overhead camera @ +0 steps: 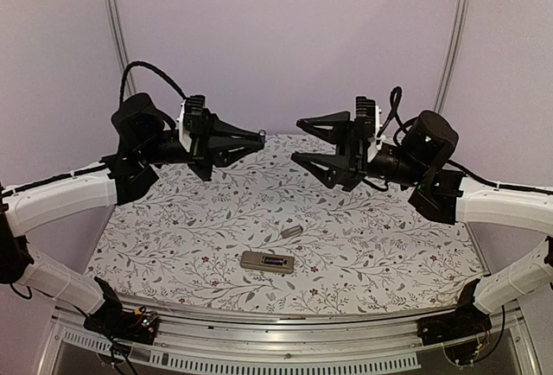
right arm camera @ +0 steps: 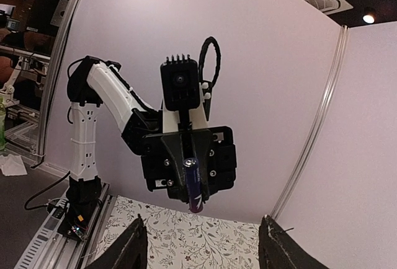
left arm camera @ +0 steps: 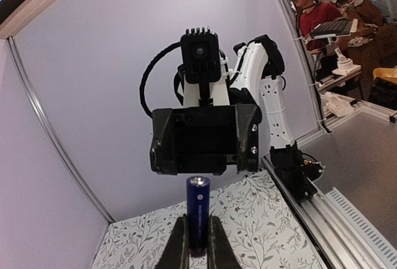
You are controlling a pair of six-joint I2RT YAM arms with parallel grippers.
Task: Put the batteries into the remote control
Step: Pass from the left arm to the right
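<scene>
Pinching one battery (left arm camera: 199,210) high above the remote control (overhead camera: 267,261), which lies on the table (overhead camera: 173,245), the left gripper (overhead camera: 256,138) holds the battery upright before the right gripper (overhead camera: 298,140), jaws apart, level opposite.

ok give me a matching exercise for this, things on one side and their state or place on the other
Things:
1 battery
2 remote control
3 left gripper
4 right gripper

States or places:
a open and empty
b lying on the table
c dark blue, held up in the air
d shut on the battery

Pairs: 1-c, 2-b, 3-d, 4-a
</scene>
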